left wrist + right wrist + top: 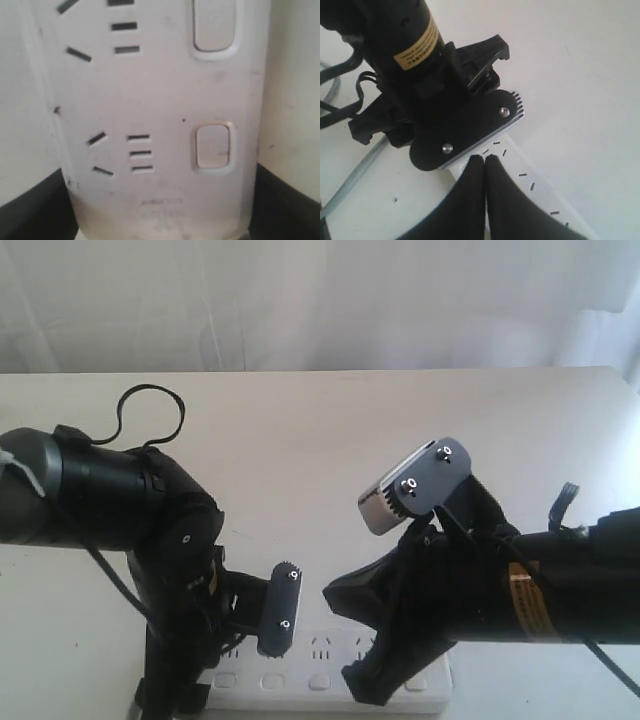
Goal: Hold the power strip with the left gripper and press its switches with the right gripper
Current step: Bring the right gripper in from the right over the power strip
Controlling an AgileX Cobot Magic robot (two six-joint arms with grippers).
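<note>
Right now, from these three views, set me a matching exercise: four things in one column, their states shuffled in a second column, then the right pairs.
Things:
1. left gripper
2. right gripper
3. power strip
4. switch nearest the left gripper

States:
A. fingers pressed together
B. rounded square, nothing pressing on it
C. one finger at each long edge of the strip
D. held up off the table

Pairs: 1-C, 2-A, 3-D, 4-B.
</note>
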